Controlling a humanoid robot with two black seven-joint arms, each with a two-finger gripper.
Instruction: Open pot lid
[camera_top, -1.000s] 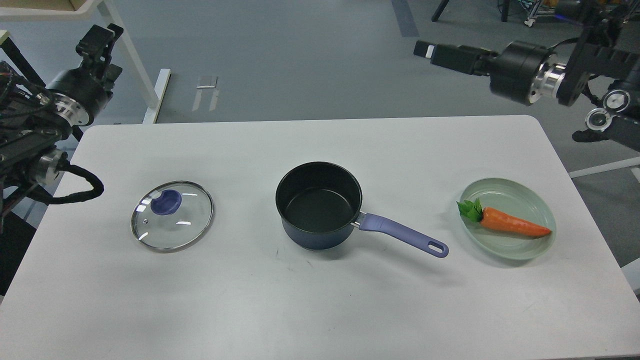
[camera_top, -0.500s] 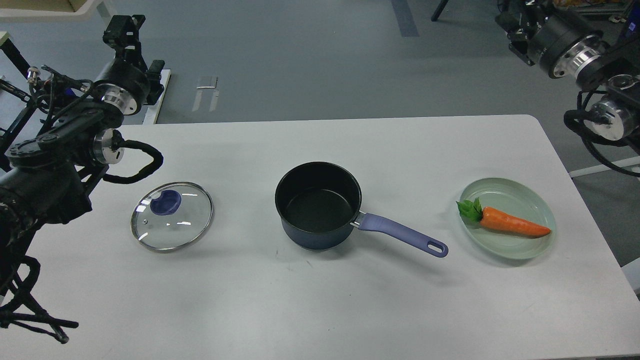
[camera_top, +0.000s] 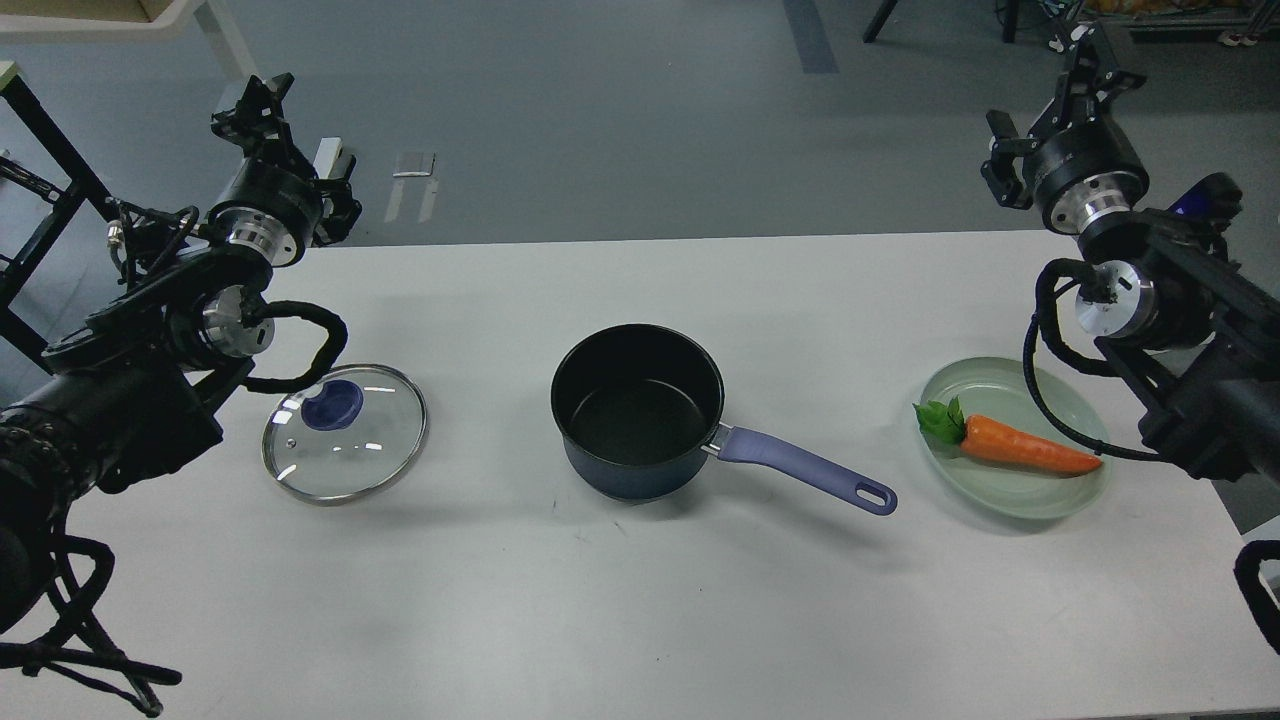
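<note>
The lid (camera_top: 345, 432) is laid flat on the surface (camera_top: 640, 620) at centre left, well apart from the uncovered pot (camera_top: 637, 410), so the opening appears done, while the left claw (camera_top: 252, 100) and right claw (camera_top: 1090, 55), raised at the upper corners, are open.

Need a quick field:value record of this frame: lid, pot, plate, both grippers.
lid: glass, flat on the table, left of the pot, apart from it
pot: uncovered, empty, handle pointing right
plate: right of the pot, holds a carrot
left gripper: raised past the table's far-left corner, holding nothing, open
right gripper: raised at far right, holding nothing, open
task state: lid already off
</note>
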